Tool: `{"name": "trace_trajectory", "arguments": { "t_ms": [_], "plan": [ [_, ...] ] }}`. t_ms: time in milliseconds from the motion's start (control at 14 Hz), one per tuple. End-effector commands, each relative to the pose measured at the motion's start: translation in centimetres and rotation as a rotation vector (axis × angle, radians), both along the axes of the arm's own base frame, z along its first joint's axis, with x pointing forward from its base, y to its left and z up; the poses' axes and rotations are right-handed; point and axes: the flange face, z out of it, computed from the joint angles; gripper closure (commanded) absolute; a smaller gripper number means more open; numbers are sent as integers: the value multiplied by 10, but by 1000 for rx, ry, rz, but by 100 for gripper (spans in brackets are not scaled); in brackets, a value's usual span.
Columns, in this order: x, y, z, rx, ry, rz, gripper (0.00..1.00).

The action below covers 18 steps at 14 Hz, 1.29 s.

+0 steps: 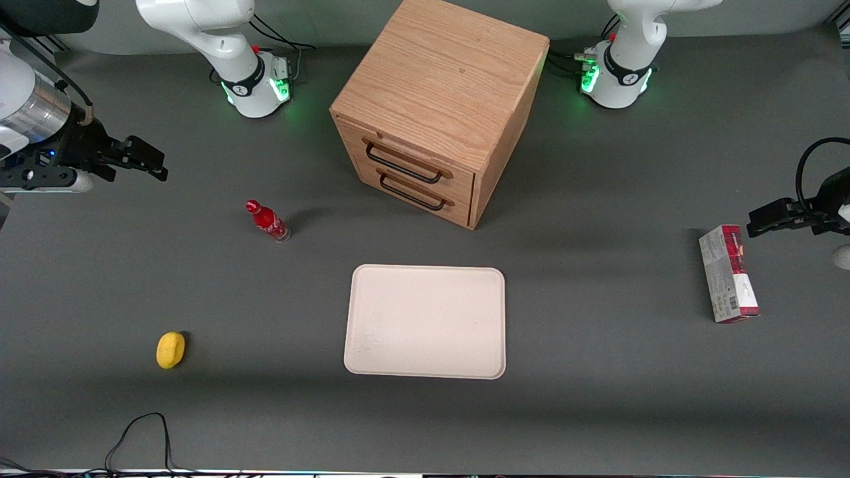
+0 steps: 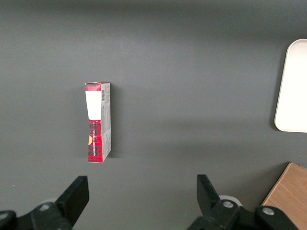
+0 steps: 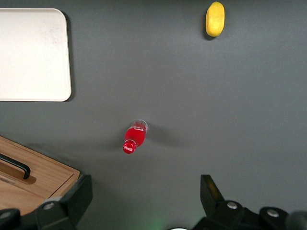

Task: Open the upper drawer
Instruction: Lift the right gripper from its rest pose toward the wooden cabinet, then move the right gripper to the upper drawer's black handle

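Note:
The oak cabinet (image 1: 438,106) stands at the middle of the table, farther from the front camera than the tray. Its upper drawer (image 1: 408,159) is shut, with a black wire bar handle (image 1: 402,164); the matching lower drawer (image 1: 415,191) sits beneath it, also shut. My right gripper (image 1: 149,162) is open and empty, raised above the table toward the working arm's end, well away from the cabinet. In the right wrist view its fingers (image 3: 76,199) stand wide apart above bare table, with a corner of the cabinet (image 3: 33,184) and one handle (image 3: 17,165) showing.
A red bottle (image 1: 267,221) stands between my gripper and the cabinet; it also shows in the right wrist view (image 3: 134,137). A cream tray (image 1: 425,322) lies nearer the camera than the cabinet. A yellow lemon (image 1: 170,349) and a red-and-white carton (image 1: 728,273) lie toward opposite ends.

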Motion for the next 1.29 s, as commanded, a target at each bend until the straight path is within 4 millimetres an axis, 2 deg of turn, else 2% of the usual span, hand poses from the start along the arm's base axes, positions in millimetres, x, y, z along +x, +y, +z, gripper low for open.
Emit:
{"name": "trace_trajectory", "arguments": {
  "t_ms": [0, 143, 214, 357, 500, 643, 857, 1000, 1071, 1214],
  "plan": [
    [0, 1, 5, 8, -9, 15, 0],
    [2, 3, 8, 10, -16, 21, 0],
    [12, 17, 8, 11, -19, 42, 0],
    [24, 69, 15, 17, -41, 121, 0],
    [26, 136, 20, 36, -53, 163, 0],
    [12, 205, 11, 47, -31, 305, 0],
    [-18, 289, 6, 89, -16, 479, 0],
    [-39, 333, -2, 117, 3, 667, 0],
    [-45, 346, -12, 136, 23, 777, 0],
    [-43, 358, -37, 174, 75, 882, 0]
  ]
}}
